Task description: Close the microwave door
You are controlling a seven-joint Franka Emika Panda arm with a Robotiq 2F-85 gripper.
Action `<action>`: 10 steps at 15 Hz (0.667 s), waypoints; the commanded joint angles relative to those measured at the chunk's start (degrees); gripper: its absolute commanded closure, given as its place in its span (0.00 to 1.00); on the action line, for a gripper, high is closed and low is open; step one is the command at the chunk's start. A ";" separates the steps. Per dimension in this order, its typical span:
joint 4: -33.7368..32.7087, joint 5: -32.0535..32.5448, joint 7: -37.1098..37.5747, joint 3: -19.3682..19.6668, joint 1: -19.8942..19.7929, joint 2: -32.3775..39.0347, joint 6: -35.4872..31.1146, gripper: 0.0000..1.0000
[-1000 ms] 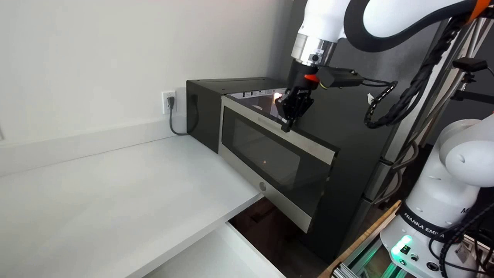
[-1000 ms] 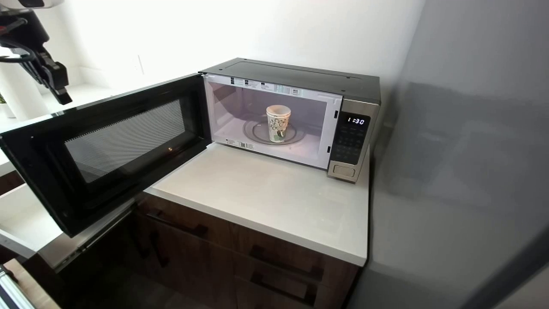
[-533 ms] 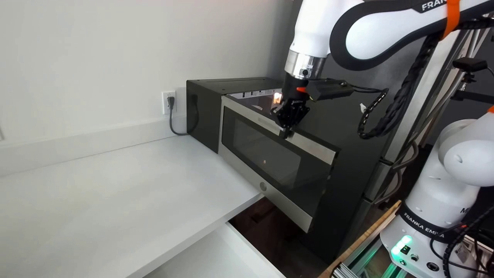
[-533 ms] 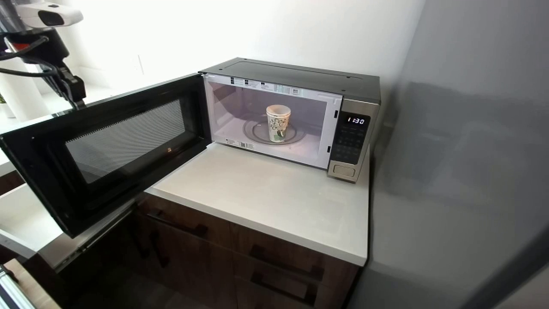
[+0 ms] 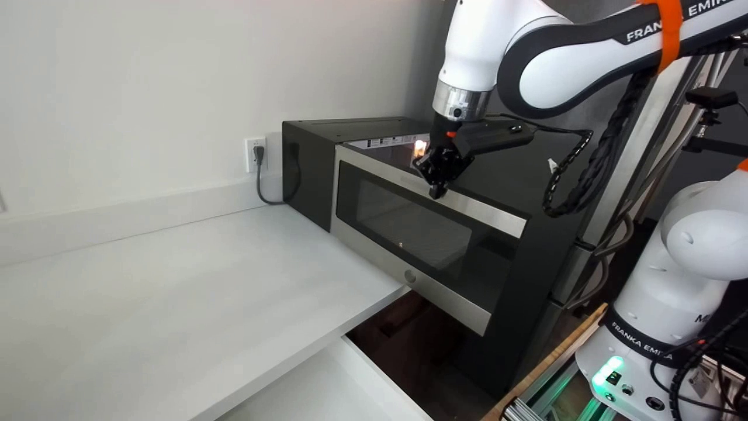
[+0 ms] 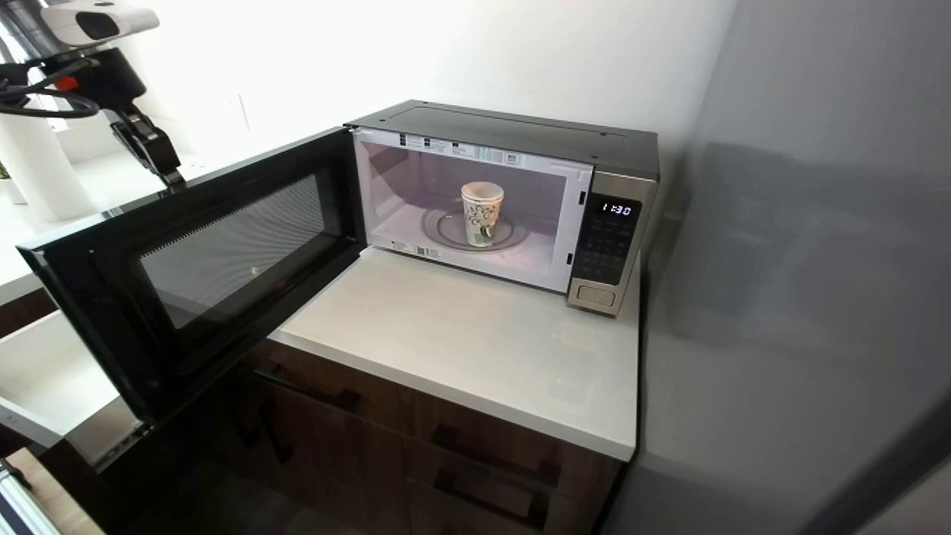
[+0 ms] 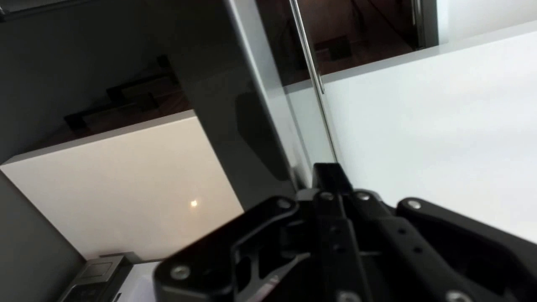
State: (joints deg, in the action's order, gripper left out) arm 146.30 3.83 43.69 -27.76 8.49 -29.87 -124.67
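The dark grey microwave (image 5: pixel 310 175) stands on a white counter; in an exterior view its lit inside shows, and its top (image 6: pixel 513 134). Its door (image 5: pixel 421 234) hangs wide open, with the dark inner face (image 6: pixel 223 253) towards the camera in an exterior view. My gripper (image 5: pixel 437 192) is shut and empty, pointing down at the door's top edge on its outer side. In an exterior view the fingertips (image 6: pixel 174 180) reach just behind that edge and seem to touch the door. In the wrist view the closed fingertips (image 7: pixel 331 174) are beside the door's silvery edge (image 7: pixel 268 71).
A patterned paper cup (image 6: pixel 481 215) stands on the turntable inside the microwave. A white drawer (image 6: pixel 59 364) is pulled out below the counter (image 5: pixel 175 292), under the door. A grey fridge side (image 6: pixel 802 223) stands beside the microwave. A power cord (image 5: pixel 259 178) runs to the wall.
My gripper has come down to the door's top edge and moved towards the microwave's open front. The door has swung a little the same way in the last half second.
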 commanded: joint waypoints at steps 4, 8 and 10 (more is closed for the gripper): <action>2.84 7.48 8.04 2.55 -4.75 -0.59 -1.51 1.00; 6.05 15.60 6.45 5.38 -7.98 -0.78 -9.65 1.00; 8.36 21.25 4.18 6.63 -9.88 -0.62 -17.38 1.00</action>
State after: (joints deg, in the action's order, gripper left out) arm 150.91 18.32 49.50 -22.43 0.60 -29.89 -133.24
